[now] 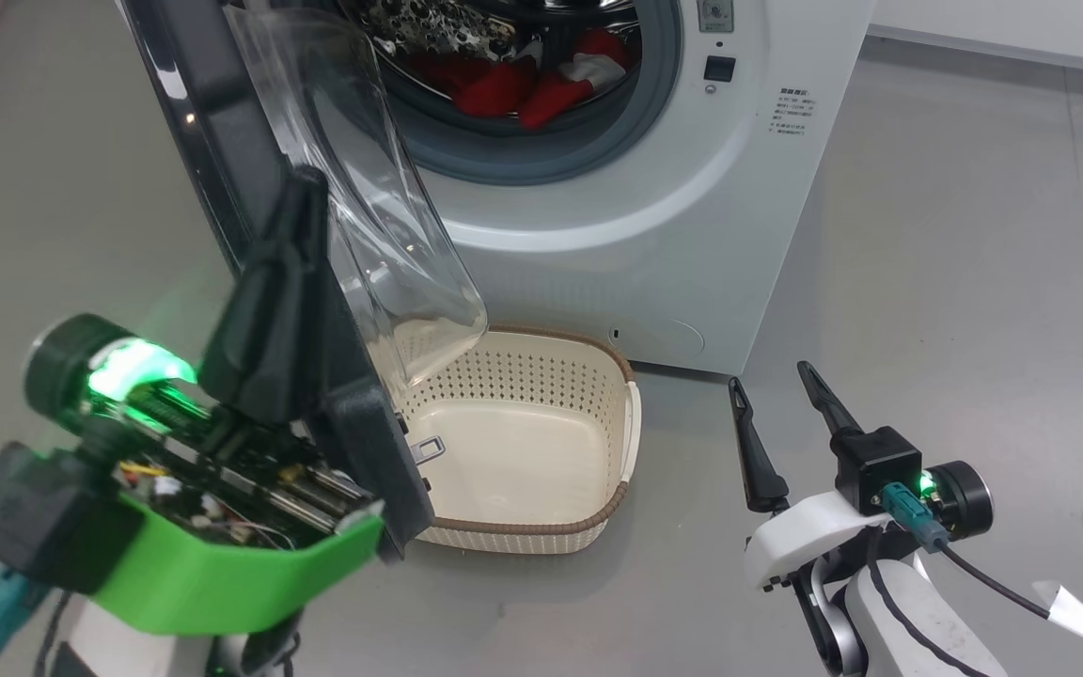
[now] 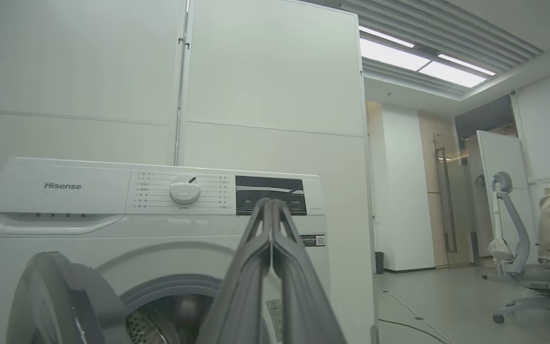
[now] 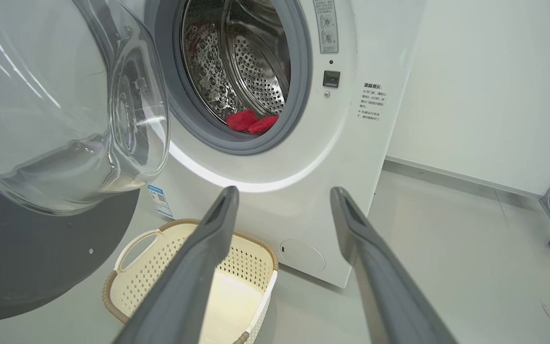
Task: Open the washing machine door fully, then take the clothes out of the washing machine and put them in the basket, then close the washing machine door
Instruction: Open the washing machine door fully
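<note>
Left gripper (image 1: pixel 305 193) is closest in the head view. Its dark fingers are pressed together on nothing and hover above and in front of the outer black ring of the washing machine door (image 1: pixel 212 122). The door stands only partly swung out, and its glass bowl overhangs the left edge of the basket (image 1: pixel 631 414) on the floor. Pushing with shut fingers looks risky: they could skid off the glossy ring, and the door could drift back over the basket.

From the left wrist, the same closed fingers rise mid-frame. The door (image 2: pixel 50 296) is at the lower left, beside them rather than between them, with the washing machine (image 2: pixel 65 224) behind.

From the right wrist, the right gripper (image 3: pixel 284 191) is spread wide and empty, aimed at the washing machine (image 3: pixel 303 200) below its opening. The clothes (image 3: pixel 251 122) lie at the drum's lower lip, above and well beyond the fingertips. The basket (image 3: pixel 132 286) sits under the left finger, half under the door (image 3: pixel 26 258), so garments lifted out could snag the bowl.
</note>
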Motion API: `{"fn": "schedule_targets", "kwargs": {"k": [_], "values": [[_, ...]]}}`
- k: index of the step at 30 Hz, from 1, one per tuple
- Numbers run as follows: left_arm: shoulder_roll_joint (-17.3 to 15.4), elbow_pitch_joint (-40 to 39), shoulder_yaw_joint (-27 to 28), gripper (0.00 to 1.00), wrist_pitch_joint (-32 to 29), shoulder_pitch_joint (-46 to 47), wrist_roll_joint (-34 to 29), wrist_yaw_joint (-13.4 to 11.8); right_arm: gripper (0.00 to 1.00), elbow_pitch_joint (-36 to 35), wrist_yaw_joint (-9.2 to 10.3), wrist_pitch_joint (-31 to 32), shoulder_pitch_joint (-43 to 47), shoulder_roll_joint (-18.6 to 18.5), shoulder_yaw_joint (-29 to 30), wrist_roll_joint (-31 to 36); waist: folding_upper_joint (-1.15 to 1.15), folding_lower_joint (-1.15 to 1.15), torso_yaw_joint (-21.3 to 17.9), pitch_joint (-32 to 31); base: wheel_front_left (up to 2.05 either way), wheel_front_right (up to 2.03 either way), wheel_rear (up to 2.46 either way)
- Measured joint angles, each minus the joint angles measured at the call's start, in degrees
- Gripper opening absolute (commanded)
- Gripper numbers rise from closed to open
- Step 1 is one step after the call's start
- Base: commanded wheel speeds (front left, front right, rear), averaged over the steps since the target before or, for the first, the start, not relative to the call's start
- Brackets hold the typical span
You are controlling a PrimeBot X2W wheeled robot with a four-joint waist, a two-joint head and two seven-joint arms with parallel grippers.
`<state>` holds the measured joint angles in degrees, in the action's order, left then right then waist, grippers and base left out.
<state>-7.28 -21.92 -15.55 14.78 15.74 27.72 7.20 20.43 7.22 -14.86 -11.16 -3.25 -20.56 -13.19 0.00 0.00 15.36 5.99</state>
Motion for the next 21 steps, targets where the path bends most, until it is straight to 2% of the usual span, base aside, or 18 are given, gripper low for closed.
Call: {"fn": "schedule_targets", "kwargs": {"k": [7,12,15,21], "values": [[-2.31,-0.9,-14.24,0.0,-0.01,-3.67,1.77,0.0,1.0,-0.25,0.0,0.0,0.03,0.01,-1.03,-0.42,0.0,0.0,0.15,0.01,0.0,0.0,0.0],[-6.0,1.86,-22.12,0.0,-0.02,-5.9,2.08,0.0,1.0,-0.25,0.0,0.0,0.03,0.0,-1.45,-0.53,0.0,0.0,0.17,0.17,0.0,0.0,0.0],[-7.56,4.24,-23.75,0.0,-0.02,-7.15,2.08,0.0,1.0,-0.24,0.0,0.0,0.03,0.01,-2.26,-1.05,0.0,0.0,0.14,0.28,0.0,0.0,0.0],[-8.27,9.93,-22.42,0.0,-0.05,-8.99,2.0,0.0,1.0,-0.15,0.0,0.0,0.04,0.0,-2.49,-1.19,0.0,0.0,0.03,0.59,0.0,0.0,0.0]]}}
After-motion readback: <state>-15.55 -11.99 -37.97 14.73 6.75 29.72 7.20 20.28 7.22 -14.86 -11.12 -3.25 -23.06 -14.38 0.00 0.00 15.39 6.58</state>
